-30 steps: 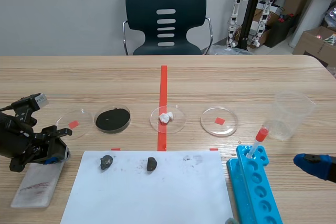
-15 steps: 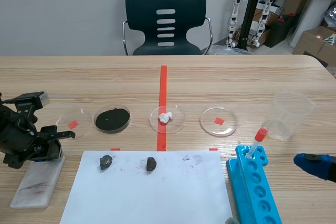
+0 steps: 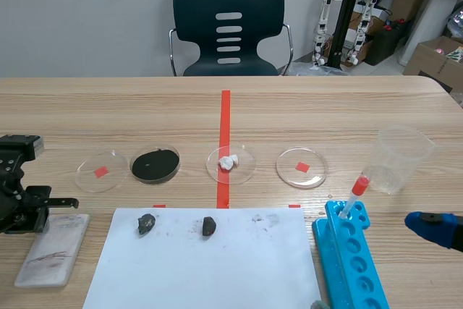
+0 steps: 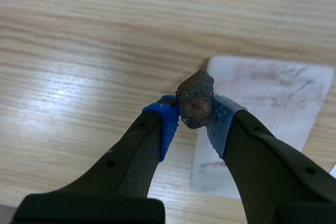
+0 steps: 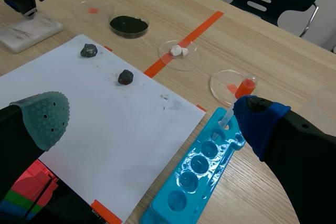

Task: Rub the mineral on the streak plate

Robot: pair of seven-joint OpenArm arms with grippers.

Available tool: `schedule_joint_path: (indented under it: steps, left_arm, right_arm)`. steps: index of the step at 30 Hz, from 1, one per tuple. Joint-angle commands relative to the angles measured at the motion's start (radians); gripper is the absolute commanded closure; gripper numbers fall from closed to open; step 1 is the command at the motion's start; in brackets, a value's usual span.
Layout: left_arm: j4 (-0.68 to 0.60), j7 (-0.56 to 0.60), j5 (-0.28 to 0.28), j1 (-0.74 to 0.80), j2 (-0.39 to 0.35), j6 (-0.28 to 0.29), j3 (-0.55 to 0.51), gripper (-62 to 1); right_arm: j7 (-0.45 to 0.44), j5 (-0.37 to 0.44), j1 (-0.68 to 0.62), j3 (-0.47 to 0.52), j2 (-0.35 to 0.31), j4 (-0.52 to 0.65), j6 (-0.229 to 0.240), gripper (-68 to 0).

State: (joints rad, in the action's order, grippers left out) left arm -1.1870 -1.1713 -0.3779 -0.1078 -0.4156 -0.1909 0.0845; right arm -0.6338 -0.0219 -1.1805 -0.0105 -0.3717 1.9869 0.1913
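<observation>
Presently the left arm is seen low at the scene's left edge, with its wrist drawn back toward the left. The left gripper is closed on the mineral, a rough brown-grey lump pinched between the two blue pads. The lump is held off the far left corner of the streak plate, over bare wood of the table and the plate's edge. Contact between lump and plate cannot be made out. Faint reddish-brown streaks are carried on the plate's near half. The plate lies flat, just left of the white paper sheet.

The right gripper is kept raised at the near right, beside the blue tube rack, its fingers spread wide with nothing between them.

Compared with a second ago, the left gripper has been shifted leftward. It was then bent over the plate's far end. Half a second ago it was still low over the plate's far end, and now it is placed beside the plate. The plate, the right arm and everything else are unchanged.
</observation>
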Motion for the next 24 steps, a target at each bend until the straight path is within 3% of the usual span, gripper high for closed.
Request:
schedule_joint_path:
  steps: [1,11,15,19,24]
  left_arm:
    - [-0.032,-0.008,-0.014,0.017,-0.006,-0.006,-0.011,-5.3]
    - [-0.049,0.015,-0.189,0.024,0.010,0.052,-0.011,-5.3]
    - [-0.048,0.027,-0.227,0.021,0.031,0.068,-0.012,-5.3]
    - [-0.048,0.027,-0.218,0.021,0.038,0.067,-0.012,-5.3]
    - [-0.048,0.006,-0.080,0.002,0.037,0.042,-0.011,-5.3]
  right_arm:
    - [-0.015,0.007,0.001,0.004,0.000,0.014,0.000,-67.9]
    - [-0.015,0.007,0.001,0.004,0.000,0.014,0.000,-67.9]
    - [-0.015,0.007,0.001,0.004,0.000,0.014,0.000,-67.9]
    - [-0.015,0.007,0.001,0.004,0.000,0.014,0.000,-67.9]
    - [-0.015,0.007,0.001,0.004,0.000,0.014,0.000,-67.9]
